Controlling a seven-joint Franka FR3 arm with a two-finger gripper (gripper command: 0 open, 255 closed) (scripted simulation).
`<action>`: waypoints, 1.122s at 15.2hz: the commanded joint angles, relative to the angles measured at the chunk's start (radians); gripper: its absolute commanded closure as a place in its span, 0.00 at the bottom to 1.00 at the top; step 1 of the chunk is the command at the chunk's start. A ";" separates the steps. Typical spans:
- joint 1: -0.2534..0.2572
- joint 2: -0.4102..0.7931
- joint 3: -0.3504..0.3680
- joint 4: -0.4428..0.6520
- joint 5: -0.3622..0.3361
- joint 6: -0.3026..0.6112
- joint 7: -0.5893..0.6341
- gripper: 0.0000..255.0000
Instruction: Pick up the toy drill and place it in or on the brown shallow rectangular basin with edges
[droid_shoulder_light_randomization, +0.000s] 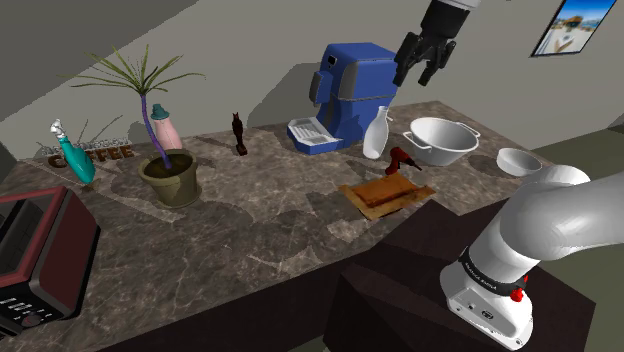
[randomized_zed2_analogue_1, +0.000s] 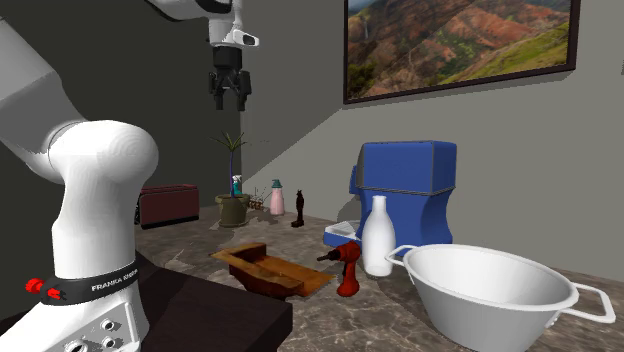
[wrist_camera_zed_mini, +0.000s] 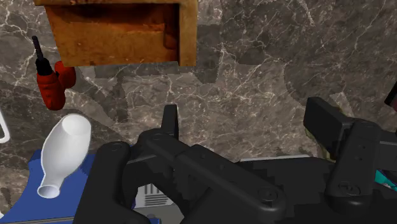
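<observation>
Toy drill (wrist_camera_zed_mini: 54, 79), red, beside brown rectangular basin (wrist_camera_zed_mini: 108, 38)

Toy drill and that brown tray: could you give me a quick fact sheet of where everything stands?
tray: brown, empty, on the counter
drill: red, upright on the counter, beside the tray, not in it
jaws: open, empty, high above the counter
near drill: white bottle, white bowl
task status: drill not yet picked up
</observation>
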 joint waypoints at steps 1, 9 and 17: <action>0.000 0.000 0.000 0.000 0.000 0.000 0.000 0.00; -0.045 0.065 -0.087 -0.159 -0.078 0.207 -0.112 0.00; -0.090 0.219 -0.187 -0.246 -0.147 0.438 -0.221 0.00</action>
